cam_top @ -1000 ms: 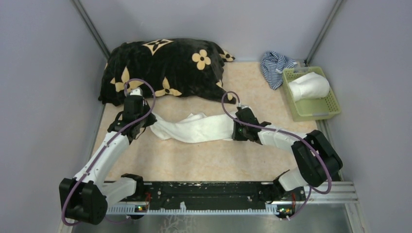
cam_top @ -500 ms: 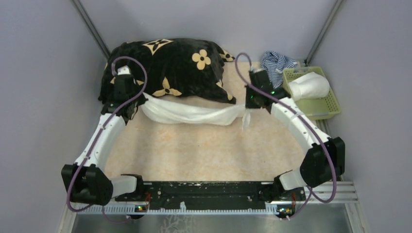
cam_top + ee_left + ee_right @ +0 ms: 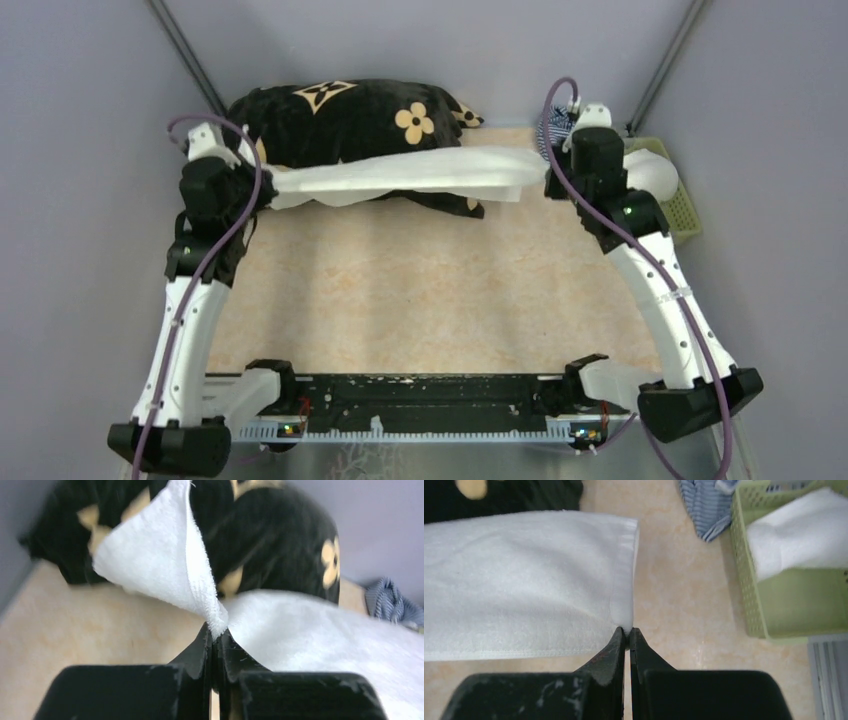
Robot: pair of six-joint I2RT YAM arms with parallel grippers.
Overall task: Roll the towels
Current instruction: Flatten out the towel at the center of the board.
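Nearest the arm bases, the tan table (image 3: 420, 290) lies bare across its middle, walled on both sides by grey panels, which leaves an open stretch between the two raised arms. Above it the long white towel (image 3: 400, 175) hangs stretched between the grippers, held off the table in front of the pillow's near edge. The left gripper (image 3: 215, 639) has its jaws closed on the towel's left corner, the terry edge pinched and fanning upward in the left wrist view. The right gripper (image 3: 626, 631) has its jaws shut on the hemmed right end, close to the lower corner. The cloth is plain, soft and slightly sagging, with a stitched hem along its short edge. Behind it lies the black pillow with tan flowers (image 3: 340, 120). At the far right sit a blue-and-white striped garment (image 3: 709, 505) and a green basket (image 3: 749, 605) holding a second white towel (image 3: 799, 530).
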